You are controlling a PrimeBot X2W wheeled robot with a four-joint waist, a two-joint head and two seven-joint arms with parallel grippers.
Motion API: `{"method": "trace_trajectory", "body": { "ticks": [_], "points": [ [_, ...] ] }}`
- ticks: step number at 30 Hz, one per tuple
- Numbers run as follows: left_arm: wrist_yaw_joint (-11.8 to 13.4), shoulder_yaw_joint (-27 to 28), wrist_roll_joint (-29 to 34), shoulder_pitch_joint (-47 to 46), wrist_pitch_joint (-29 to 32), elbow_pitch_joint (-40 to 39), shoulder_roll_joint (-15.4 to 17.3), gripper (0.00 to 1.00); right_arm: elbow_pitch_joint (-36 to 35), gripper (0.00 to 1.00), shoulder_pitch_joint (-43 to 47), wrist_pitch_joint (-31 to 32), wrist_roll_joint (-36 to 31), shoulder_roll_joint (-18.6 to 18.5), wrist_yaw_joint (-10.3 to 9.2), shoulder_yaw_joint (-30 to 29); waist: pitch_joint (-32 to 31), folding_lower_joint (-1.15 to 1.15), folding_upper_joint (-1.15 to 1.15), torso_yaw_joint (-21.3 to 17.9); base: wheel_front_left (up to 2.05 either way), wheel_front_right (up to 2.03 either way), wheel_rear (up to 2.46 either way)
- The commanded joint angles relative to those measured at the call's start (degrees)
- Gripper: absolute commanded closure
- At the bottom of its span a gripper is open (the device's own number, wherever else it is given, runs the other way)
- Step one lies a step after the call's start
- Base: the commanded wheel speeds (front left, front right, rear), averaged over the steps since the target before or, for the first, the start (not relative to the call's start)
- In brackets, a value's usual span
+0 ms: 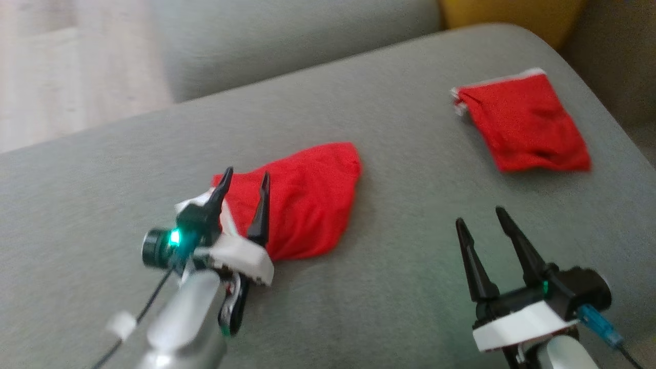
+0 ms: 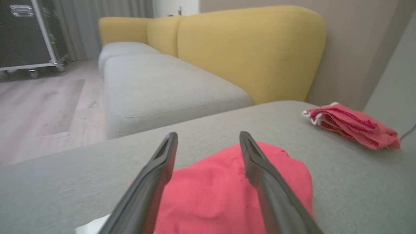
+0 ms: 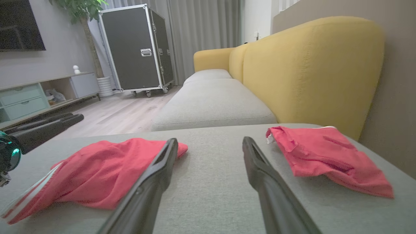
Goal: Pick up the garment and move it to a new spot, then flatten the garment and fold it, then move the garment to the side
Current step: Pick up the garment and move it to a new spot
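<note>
A rumpled red garment (image 1: 302,200) lies in the middle of the grey cushion (image 1: 389,277); its white-striped edge (image 3: 35,190) points toward my left arm. My left gripper (image 1: 246,174) hovers open over the garment's left end, fingers apart with nothing between them; the left wrist view shows the red garment (image 2: 211,188) below the left gripper (image 2: 208,135). My right gripper (image 1: 479,216) stands open above bare cushion at the lower right. In the right wrist view, the right gripper (image 3: 209,140) points between the garment (image 3: 104,169) and a second one.
A second red garment (image 1: 523,123), folded and white-trimmed, lies at the cushion's far right corner (image 2: 354,125) (image 3: 325,156). Beyond are a grey sofa seat (image 3: 211,107) with a yellow back (image 3: 312,65), wooden floor (image 2: 39,104) and a black wheeled case (image 3: 136,48).
</note>
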Motion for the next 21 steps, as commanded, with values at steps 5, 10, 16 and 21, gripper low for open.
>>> {"method": "trace_trajectory", "body": {
  "ticks": [5, 10, 16, 21],
  "points": [
    [2.42, 6.29, 3.68, 8.34, -0.69, -11.8, 0.9, 0.0, -1.38, 0.0, 0.49, -0.61, 1.11, 1.03, -0.04, -0.17, -5.97, 0.0, 0.0, 9.13, 0.0, 0.0, 0.0],
    [4.96, 11.18, 7.8, 17.93, -0.69, -22.45, 0.73, 0.0, -1.58, 0.0, 2.55, -0.61, -0.88, 1.78, -0.04, -1.89, -8.08, 0.0, 0.0, 13.2, 0.0, 0.0, 0.0],
    [6.5, 15.28, 13.64, 27.93, -0.69, -31.94, 1.22, 0.0, -1.86, 0.0, 5.17, -0.61, -4.35, 2.18, -0.04, -2.68, -9.96, 0.0, 0.0, 15.66, 0.0, 0.0, 0.0],
    [6.96, 18.24, 17.36, 36.53, -0.69, -37.71, 1.01, 0.0, -2.28, 0.0, 8.64, -0.61, -5.53, 2.86, -0.04, -5.39, -11.45, 0.0, 0.0, 17.39, 0.0, 0.0, 0.0]
  ]
}}
